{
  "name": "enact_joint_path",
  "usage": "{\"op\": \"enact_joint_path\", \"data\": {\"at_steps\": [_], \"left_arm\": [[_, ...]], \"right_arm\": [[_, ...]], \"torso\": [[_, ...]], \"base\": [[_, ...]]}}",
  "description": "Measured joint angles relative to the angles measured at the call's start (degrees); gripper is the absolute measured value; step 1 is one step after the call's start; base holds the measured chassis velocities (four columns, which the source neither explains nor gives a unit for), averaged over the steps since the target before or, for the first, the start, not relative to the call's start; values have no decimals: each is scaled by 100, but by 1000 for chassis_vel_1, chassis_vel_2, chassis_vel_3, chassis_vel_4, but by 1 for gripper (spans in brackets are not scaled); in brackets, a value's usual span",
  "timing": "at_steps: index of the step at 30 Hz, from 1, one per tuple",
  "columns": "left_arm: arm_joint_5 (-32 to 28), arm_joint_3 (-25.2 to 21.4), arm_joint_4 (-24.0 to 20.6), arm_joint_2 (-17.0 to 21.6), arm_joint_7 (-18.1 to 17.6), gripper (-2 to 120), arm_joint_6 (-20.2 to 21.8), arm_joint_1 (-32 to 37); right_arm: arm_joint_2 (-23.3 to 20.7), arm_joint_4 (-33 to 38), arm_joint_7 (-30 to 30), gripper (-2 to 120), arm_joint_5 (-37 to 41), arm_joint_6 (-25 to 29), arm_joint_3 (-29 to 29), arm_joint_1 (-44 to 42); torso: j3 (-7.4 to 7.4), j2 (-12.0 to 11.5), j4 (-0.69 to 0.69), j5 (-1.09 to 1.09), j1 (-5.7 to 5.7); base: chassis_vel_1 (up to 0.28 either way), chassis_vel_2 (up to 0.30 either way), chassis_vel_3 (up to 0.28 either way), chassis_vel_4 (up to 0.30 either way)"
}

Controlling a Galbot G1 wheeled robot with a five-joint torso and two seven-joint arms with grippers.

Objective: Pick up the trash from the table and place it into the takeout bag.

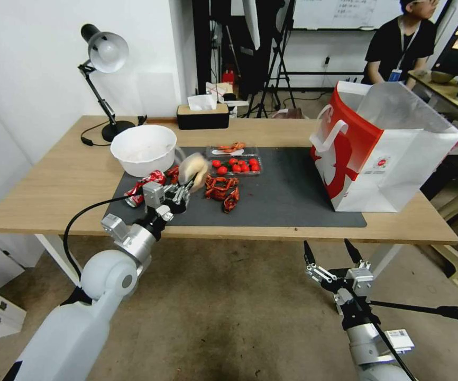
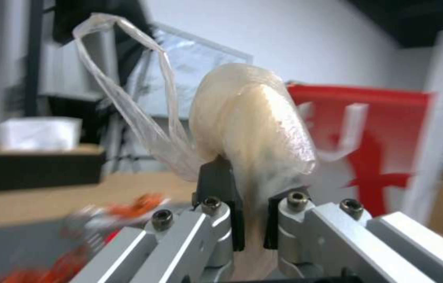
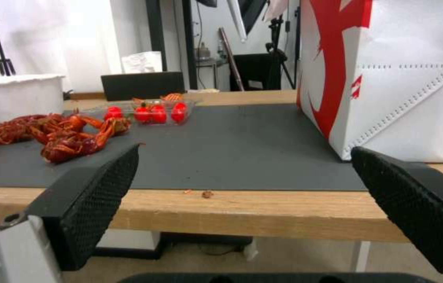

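1. Gripping the clear bag with beige lump [image 2: 253, 122], your left gripper [image 1: 189, 186] has its fingers [image 2: 216, 184] closed on the lower part of the bag; the lump bulges beyond the fingertips, and a twisted loop of clear film trails off to one side.
2. Below and behind that gripper you can make out the crushed red soda can [image 1: 143, 186] on the dark grey mat [image 1: 287, 190]; the gripper body cuts off part of it.
3. Just past the gripper lies a heap of red crayfish shells [image 1: 221, 189], and beyond those a clear plastic container [image 1: 234, 161] holding small red tomatoes. In the left wrist view these are only an orange-red blur under the fingers.
4. Beside the gripper, on its outer side, you see a white bowl [image 1: 144, 149]; its contents are too pale to tell.
5. The takeout bag [image 1: 382, 153] stands open and upright on the far end of the mat, well apart from the left gripper. Its inside is hidden from you.
6. Your right gripper [image 1: 332, 253] hangs just in front of the near edge of the table [image 1: 44, 185], jaws spread wide with nothing between them; past its pads [image 3: 101, 204] you see the table edge and the bag's lower corner, the bag's top being cut off.
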Motion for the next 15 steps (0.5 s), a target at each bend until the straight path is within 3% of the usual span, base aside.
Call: {"op": "enact_joint_path", "data": {"at_steps": [1, 4, 5, 8, 9, 12, 15], "left_arm": [[0, 0, 0, 0, 0, 4, 0, 0], [-290, 125, 307, 45, 1134, 4, -571, -294], [-290, 125, 307, 45, 1134, 4, -571, -294], [-489, 223, 536, 89, 1944, 4, -768, -573], [-489, 223, 536, 89, 1944, 4, -768, -573], [-593, 374, 796, 128, 2445, 4, -804, -988], [-624, 504, 924, 147, 2529, 3, -793, -1214]], "right_arm": [[0, 0, 0, 100, 0, 0, 0, 0], [6, 56, -11, 100, 3, 10, 17, -59], [6, 56, -11, 100, 3, 10, 17, -59], [17, 114, -16, 100, 3, 25, 51, -122], [17, 114, -16, 100, 3, 25, 51, -122], [39, 140, -21, 100, -10, 35, 59, -163], [39, 150, -21, 100, -12, 35, 67, -168]], "torso": [[0, 0, 0, 0, 0], [0, 0, 0, 0, 0], [0, 0, 0, 0, 0], [0, 0, 1, 0, 0], [0, 0, 1, 0, 0], [0, -1, 0, 0, 0], [0, -1, 1, 0, 0]], "base": [[0, 0, 0, 0], [0, 0, 0, 0], [0, 0, 0, 0], [0, 0, 0, 0], [0, 0, 0, 0], [0, 0, 0, 0], [0, 0, 0, 0]]}}
